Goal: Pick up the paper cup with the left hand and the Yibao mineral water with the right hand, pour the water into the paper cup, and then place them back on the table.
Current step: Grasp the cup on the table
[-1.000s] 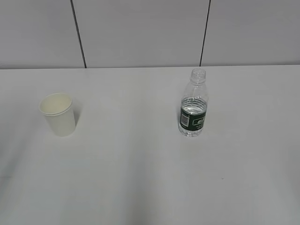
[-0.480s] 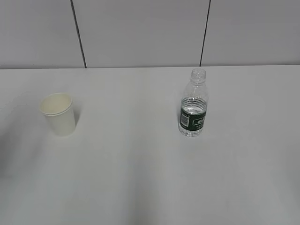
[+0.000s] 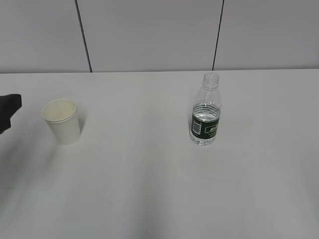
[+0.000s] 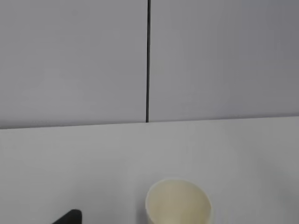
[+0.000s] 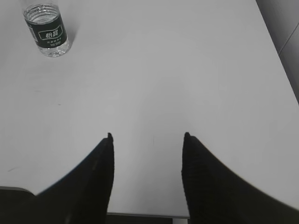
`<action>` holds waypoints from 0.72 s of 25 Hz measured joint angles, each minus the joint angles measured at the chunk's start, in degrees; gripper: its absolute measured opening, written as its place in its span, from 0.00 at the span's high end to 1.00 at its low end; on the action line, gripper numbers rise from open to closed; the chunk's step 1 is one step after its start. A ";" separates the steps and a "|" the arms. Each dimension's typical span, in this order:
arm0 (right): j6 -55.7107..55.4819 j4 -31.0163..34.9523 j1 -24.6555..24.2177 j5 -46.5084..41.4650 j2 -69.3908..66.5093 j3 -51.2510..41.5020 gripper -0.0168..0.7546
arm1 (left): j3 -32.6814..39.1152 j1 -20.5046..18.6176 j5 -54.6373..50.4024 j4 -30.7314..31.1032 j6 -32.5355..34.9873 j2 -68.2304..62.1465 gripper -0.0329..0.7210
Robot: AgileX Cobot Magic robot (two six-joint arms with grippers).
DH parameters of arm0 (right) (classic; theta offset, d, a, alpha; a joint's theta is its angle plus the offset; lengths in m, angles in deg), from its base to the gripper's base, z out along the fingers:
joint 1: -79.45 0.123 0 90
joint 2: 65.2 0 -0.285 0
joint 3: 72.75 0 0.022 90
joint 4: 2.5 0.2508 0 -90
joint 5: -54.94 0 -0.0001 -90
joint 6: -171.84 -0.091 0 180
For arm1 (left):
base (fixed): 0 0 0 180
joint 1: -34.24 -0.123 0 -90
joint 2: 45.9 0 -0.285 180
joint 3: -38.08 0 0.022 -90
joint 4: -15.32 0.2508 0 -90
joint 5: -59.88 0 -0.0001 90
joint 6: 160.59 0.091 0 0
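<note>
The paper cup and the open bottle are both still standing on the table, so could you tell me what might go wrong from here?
1. The left end effector is coming in beside the light paper cup; a sideways nudge could tip or slide it.
2. The Yibao mineral water has no cap, so a knock or tilted lift may spill water.
3. The right end effector is open but far from the bottle, which sits off to its left.
</note>
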 joint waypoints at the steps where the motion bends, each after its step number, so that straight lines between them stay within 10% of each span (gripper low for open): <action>1: 0.00 0.00 0.00 0.00 0.00 0.00 0.48 | 0.58 0.00 1.33 -0.06 -0.18 -1.61 0.21; 18: 0.00 0.00 0.00 0.00 0.00 0.00 0.48 | 1.91 0.00 27.84 17.41 -12.82 -31.81 0.21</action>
